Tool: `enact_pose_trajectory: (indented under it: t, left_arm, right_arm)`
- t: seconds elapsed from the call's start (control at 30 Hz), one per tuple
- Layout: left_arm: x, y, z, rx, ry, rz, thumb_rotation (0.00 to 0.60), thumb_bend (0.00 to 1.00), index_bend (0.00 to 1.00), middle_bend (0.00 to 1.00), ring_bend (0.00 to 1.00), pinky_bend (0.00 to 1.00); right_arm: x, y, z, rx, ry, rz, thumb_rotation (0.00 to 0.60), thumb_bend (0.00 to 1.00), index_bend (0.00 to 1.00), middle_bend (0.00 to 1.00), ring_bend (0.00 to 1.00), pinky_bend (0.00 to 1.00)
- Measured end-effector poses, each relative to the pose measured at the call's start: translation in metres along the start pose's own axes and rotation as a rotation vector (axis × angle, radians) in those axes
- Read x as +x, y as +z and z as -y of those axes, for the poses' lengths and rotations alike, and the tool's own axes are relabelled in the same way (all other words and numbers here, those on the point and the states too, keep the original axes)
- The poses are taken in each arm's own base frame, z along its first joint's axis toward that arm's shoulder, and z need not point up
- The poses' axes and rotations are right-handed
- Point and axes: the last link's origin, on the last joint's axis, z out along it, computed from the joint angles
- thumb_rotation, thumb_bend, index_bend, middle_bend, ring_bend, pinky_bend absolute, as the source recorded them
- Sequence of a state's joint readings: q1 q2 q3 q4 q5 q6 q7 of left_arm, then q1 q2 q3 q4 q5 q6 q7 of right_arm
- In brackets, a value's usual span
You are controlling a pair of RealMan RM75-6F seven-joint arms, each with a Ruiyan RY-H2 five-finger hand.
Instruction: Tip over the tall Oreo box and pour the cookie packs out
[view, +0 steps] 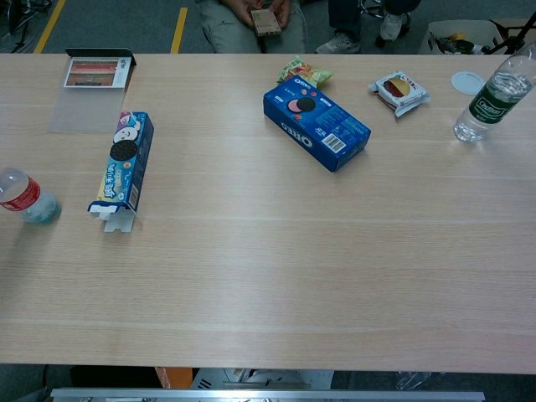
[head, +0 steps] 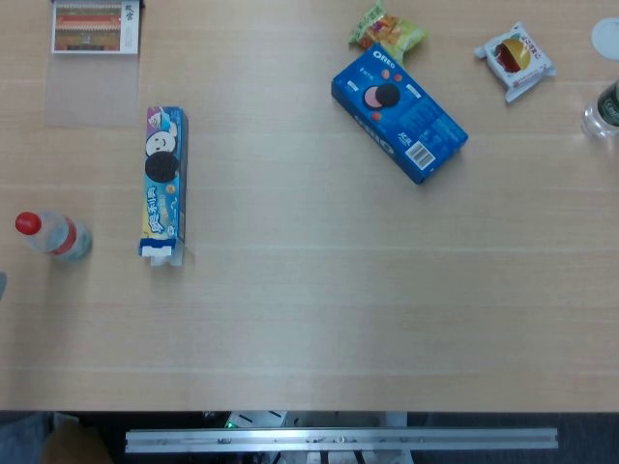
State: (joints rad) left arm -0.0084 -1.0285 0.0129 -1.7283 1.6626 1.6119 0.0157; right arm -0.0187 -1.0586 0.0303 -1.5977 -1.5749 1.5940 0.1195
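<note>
head view first: only a grey fingertip of the left robot hand shows here, at the left edge, and neither hand shows in the chest view, so there is no telling how their fingers lie. at the near edge a metal rail (head: 340,440) runs below the wooden table (head: 319,329), and a broad stretch of bare wood sits in front of everything else.

moving up, on the left side, a small bottle with a red cap (head: 53,235) sits close to the table's left edge. just to its right lies the tall oreo box (head: 163,185), flat on its long side, one end pointing toward the near edge with its white flap (head: 160,251) open and sticking out. no cookie packs show outside it. in the chest view the same box (view: 124,163) lies well apart from everything on the right.

further back, near the middle, a wide blue oreo box (head: 398,112) lies flat at an angle. touching its far corner is a green and yellow snack bag (head: 386,29). to the right of that, a small wrapped snack (head: 515,59), and at the right edge a clear bottle with a green label (view: 492,94) with a white lid (view: 466,81) beside it.

far left corner: a small printed card box (head: 95,27) with a clear sheet (head: 92,89) in front of it. beyond the table in the chest view, a seated person (view: 247,17) holds a small item.
</note>
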Motion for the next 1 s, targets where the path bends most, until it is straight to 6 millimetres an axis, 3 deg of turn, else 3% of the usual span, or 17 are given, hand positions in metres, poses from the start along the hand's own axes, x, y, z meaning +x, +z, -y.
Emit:
enact_pose_trajectory:
  t: [0.27, 0.43, 0.67, 1.0]
  left_arm:
    - [-0.005, 0.0, -0.01, -0.057, -0.03, 0.044, 0.6, 0.27, 0.2, 0.16, 0.13, 0.09]
    - [-0.012, -0.003, -0.027, -0.143, -0.059, 0.104, 0.6, 0.27, 0.2, 0.17, 0.13, 0.09]
    - [-0.034, -0.006, -0.052, -0.248, -0.098, 0.234, 0.6, 0.27, 0.2, 0.17, 0.13, 0.09]
    - [-0.07, 0.005, -0.077, -0.329, -0.093, 0.353, 0.6, 0.27, 0.19, 0.16, 0.13, 0.09]
  right_arm:
    - [-0.002, 0.001, 0.001, 0.003, 0.001, 0.006, 0.6, 0.18, 0.36, 0.4, 0.38, 0.42]
    - [-0.001, 0.002, 0.001, 0.007, 0.0, 0.005, 0.6, 0.18, 0.36, 0.4, 0.38, 0.42]
    - [-0.001, 0.0, 0.0, 0.007, 0.004, 0.008, 0.6, 0.18, 0.36, 0.4, 0.38, 0.42]
    - [0.0, -0.003, -0.006, -0.005, 0.008, 0.003, 0.6, 0.18, 0.36, 0.4, 0.38, 0.42]
